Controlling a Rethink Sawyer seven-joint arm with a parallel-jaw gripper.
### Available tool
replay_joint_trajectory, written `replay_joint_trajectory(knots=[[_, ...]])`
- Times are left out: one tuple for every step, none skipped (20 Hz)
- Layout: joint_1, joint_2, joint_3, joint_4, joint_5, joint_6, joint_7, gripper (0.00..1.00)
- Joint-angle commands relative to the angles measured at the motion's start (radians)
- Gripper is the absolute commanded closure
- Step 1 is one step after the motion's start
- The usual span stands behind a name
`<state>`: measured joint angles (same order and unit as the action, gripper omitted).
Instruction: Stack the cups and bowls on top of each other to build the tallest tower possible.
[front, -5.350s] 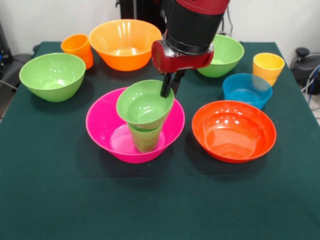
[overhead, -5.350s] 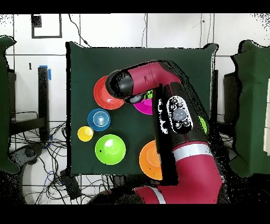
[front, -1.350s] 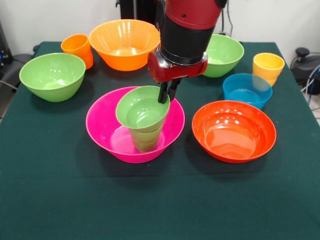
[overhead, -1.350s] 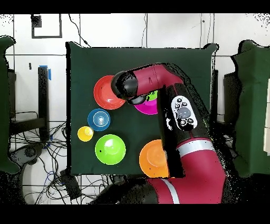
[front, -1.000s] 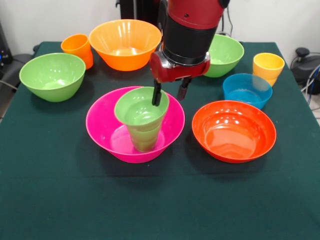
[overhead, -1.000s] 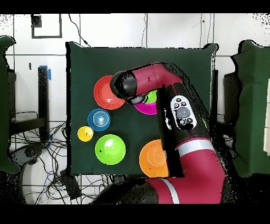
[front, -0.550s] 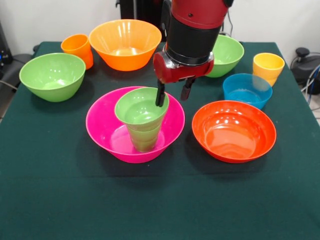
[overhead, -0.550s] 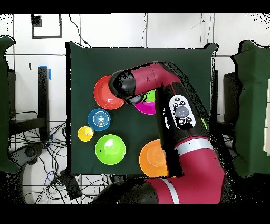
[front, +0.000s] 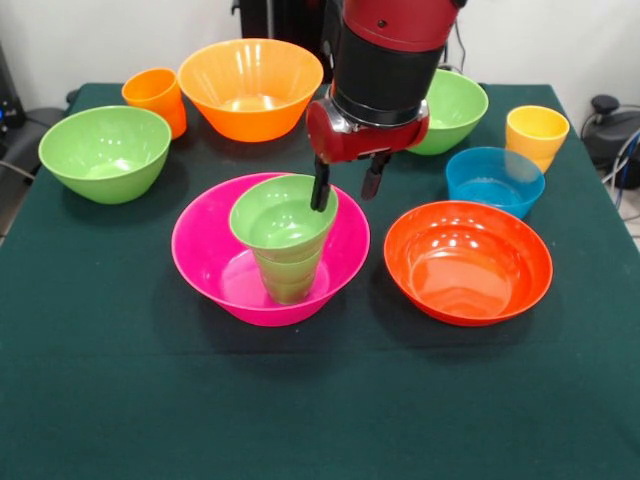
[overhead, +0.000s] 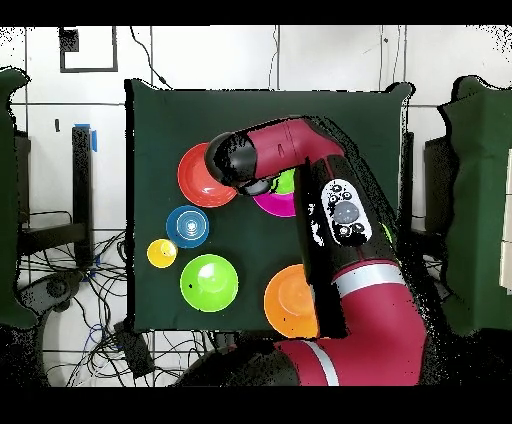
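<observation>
1. A robotics lab: a red and black arm (overhead: 340, 260) stands at a surface (front: 120, 400) draped in dark green cloth.
2. Loose cables (overhead: 70, 300) sprawl over the pale tiled floor (overhead: 200, 60).
3. Plain white walls (front: 90, 40) back the setup.

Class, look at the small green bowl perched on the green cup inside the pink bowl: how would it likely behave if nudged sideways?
The small green bowl is wider than the green cup supporting it, so it probably tips easily. Its glossy plastic looks slippery and light, so it may slide off. It appears stiff, likely keeping its shape.

small bowl (front: 283, 212) on cup (front: 290, 279) | cup in big bowl (front: 205, 262)
</observation>
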<state>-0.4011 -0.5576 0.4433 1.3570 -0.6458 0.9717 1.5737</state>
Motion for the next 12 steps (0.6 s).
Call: replay_joint_trajectory(knots=[[0.007, -0.043, 0.046, 0.029, -0.076, 0.032, -0.290, 0.00], [0.004, -0.062, 0.046, 0.045, -0.069, 0.036, -0.290, 0.00], [0.005, -0.084, 0.045, 0.057, -0.064, 0.041, -0.288, 0.00], [0.006, -0.106, 0.044, 0.067, -0.057, 0.052, -0.288, 0.00], [0.011, -0.123, 0.043, 0.070, -0.051, 0.066, -0.283, 0.00], [0.012, -0.134, 0.043, 0.079, -0.046, 0.069, -0.280, 0.00], [0.013, -0.145, 0.045, 0.087, -0.039, 0.071, -0.272, 0.00], [0.017, -0.150, 0.041, 0.096, -0.039, 0.069, -0.260, 0.00], [0.018, -0.150, 0.043, 0.110, -0.037, 0.056, -0.248, 0.00], [0.020, -0.150, 0.041, 0.124, -0.036, 0.043, -0.230, 0.00], [0.022, -0.149, 0.040, 0.138, -0.035, 0.031, -0.212, 0.00], [0.023, -0.142, 0.042, 0.151, -0.033, 0.013, -0.197, 0.00]])
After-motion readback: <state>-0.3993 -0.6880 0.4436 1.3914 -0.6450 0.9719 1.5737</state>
